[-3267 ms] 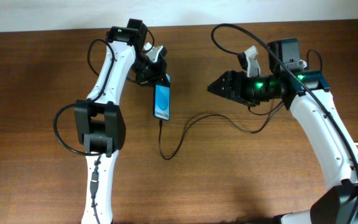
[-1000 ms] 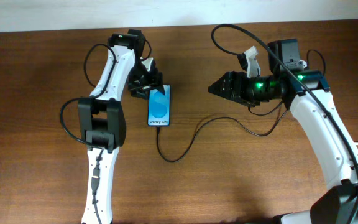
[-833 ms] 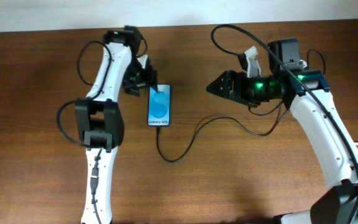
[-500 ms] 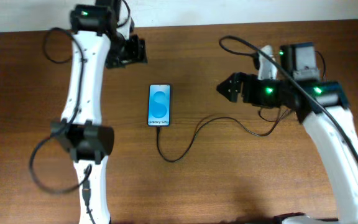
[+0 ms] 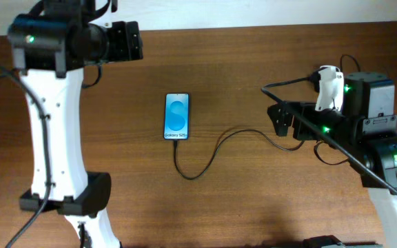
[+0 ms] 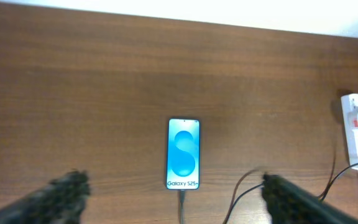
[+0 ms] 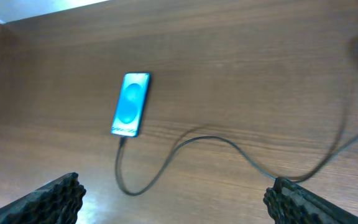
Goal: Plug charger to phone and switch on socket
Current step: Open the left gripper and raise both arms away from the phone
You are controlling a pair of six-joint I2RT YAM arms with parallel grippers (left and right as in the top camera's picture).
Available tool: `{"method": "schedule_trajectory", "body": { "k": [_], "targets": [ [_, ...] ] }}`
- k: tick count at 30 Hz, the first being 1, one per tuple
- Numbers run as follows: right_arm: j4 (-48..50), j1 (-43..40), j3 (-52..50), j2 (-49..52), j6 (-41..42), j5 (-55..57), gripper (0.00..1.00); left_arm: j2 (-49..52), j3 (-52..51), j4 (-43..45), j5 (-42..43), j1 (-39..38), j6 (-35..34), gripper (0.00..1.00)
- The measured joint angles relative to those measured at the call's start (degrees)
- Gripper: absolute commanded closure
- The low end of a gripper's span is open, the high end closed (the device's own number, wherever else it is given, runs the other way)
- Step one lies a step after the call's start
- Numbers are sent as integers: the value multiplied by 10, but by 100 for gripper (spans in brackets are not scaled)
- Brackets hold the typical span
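Note:
The phone (image 5: 176, 116) lies flat on the brown table with its blue screen lit. The thin black charger (image 5: 205, 156) cable meets the phone's bottom edge, loops toward the front, then runs right under my right arm. In the left wrist view, the phone (image 6: 183, 153) sits between my wide-open fingers, far below them, and the white socket (image 6: 357, 129) with red switches shows at the right edge. My left gripper (image 5: 126, 41) is raised at the back left, open and empty. My right gripper (image 5: 281, 118) hangs open and empty to the right of the phone, above the cable (image 7: 216, 139).
The table's far edge meets a white wall (image 5: 253, 12). Black arm cables (image 5: 336, 141) drape around my right arm. In the overhead view my right arm covers the place where the socket lies.
My left gripper has left the phone, risen to the back left and opened wider. My right arm has lifted and drawn back to the right. The phone has been laid flat and the cable has shifted slightly with it.

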Motion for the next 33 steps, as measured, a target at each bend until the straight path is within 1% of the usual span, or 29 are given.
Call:
{"method": "schedule_trajectory", "body": {
  "k": [12, 21, 33],
  "targets": [
    [-6, 0, 0, -50, -2, 125, 2, -14, 1, 0, -6, 0, 0, 1],
    [-8, 0, 0, -135, -4, 142, 2, -14, 1, 0, -6, 0, 0, 1],
    [-10, 0, 0, -118, -10, 152, 2, -14, 1, 0, -6, 0, 0, 1]
  ]
}}
